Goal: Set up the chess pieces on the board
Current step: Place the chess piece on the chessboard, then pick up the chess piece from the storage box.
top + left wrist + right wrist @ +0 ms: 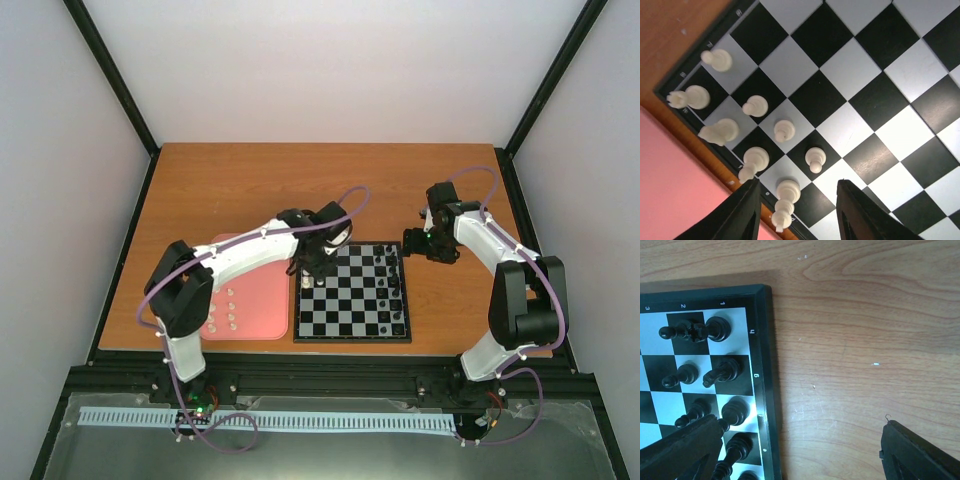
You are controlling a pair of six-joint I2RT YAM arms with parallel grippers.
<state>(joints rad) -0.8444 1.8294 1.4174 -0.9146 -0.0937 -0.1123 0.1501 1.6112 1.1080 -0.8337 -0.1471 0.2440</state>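
Observation:
The board (pixel 345 310) lies at the table's near middle. Several white chess pieces (pixel 755 106) stand on its squares in the corner next to the pink tray (pixel 670 175). My left gripper (pixel 797 182) hangs over that corner, open. A tall white piece (pixel 785 200) stands upright on an edge square between the fingers, closer to the left one, with a gap on each side. More white pieces (pixel 225 310) lie on the tray. My right gripper (pixel 801 422) is open wide over bare wood just beyond the board's right border (pixel 765 340), holding nothing.
Black pieces (pixel 705 330) fill the board's two right-hand columns (pixel 395 290), close under my right gripper's left finger (pixel 690 445). The pink tray (pixel 265 300) lies just off the board's left side. Black frame rails border the wooden table (pixel 250 180).

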